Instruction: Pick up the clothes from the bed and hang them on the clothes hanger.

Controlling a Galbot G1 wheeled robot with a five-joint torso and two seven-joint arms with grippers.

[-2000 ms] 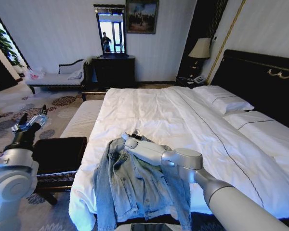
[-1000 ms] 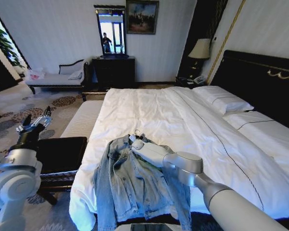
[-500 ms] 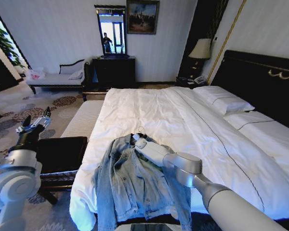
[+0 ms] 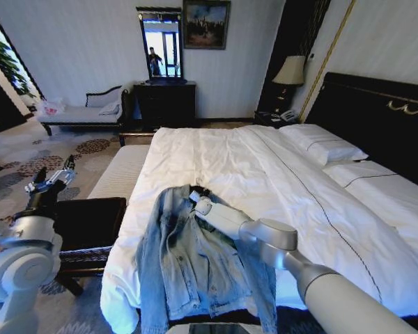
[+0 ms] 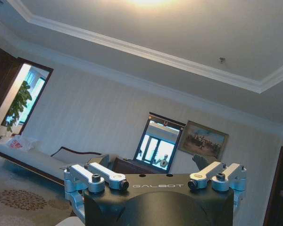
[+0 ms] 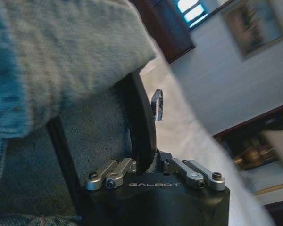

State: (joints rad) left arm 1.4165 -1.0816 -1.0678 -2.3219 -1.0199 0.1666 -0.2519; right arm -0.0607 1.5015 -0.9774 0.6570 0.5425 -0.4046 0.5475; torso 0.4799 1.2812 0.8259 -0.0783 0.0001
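The clothes, a faded light blue denim jacket (image 4: 195, 268), lie spread on the near corner of the white bed (image 4: 251, 160), with the hem hanging over the edge. My right gripper (image 4: 197, 201) is at the jacket's collar. In the right wrist view the right gripper (image 6: 151, 162) is shut on the black clothes hanger (image 6: 141, 127), just below its metal hook (image 6: 156, 104), with the denim jacket (image 6: 61, 56) draped over the hanger. My left gripper (image 4: 49, 182) is raised off to the left, away from the bed. The left gripper (image 5: 156, 184) is open and holds nothing.
A dark padded bench (image 4: 83, 223) stands by the bed's left side, under my left arm, with a pale bench (image 4: 122, 170) beyond it. The black headboard (image 4: 376, 118) and pillows (image 4: 324, 146) are at the right. A dresser with mirror (image 4: 164, 97) and a chaise (image 4: 83, 111) line the far wall.
My right gripper has pushed slightly up the bed at the collar, and the jacket's collar has bunched and risen around it. The left arm has hardly moved.
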